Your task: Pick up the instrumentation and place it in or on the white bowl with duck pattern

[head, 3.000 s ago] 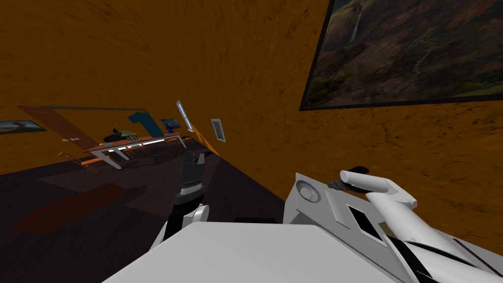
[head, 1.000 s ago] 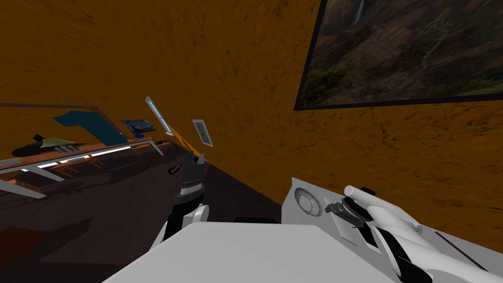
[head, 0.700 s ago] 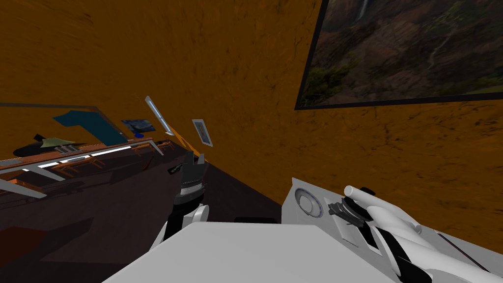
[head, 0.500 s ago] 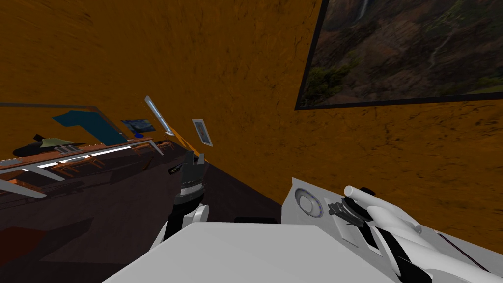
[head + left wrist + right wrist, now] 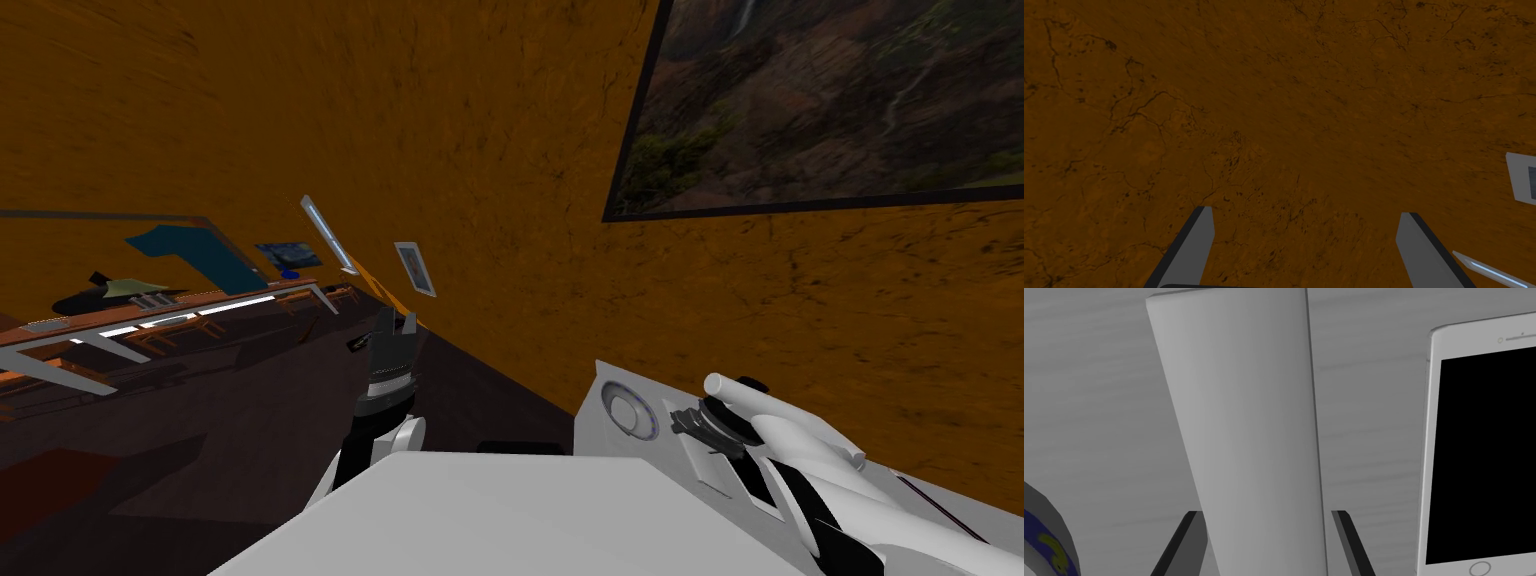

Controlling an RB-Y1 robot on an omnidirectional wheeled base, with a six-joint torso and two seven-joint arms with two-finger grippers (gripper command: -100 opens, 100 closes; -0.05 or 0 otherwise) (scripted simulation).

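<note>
Head view: gripping with the right tool (image 5: 695, 430) a flat grey slab (image 5: 712, 470), lying on the white surface (image 5: 665, 395) just beside the duck-patterned bowl (image 5: 608, 405); holding the left tool (image 5: 396, 318) well away from that bowl, over dark floor (image 5: 200, 440), probably to be out of the way. Left wrist view: spread wide, released, grasping nothing. Right wrist view: clenched across the slab's narrow width, probably for a firm lift toward the bowl; smartphone (image 5: 1479, 453) lying beyond the slab from the bowl.
</note>
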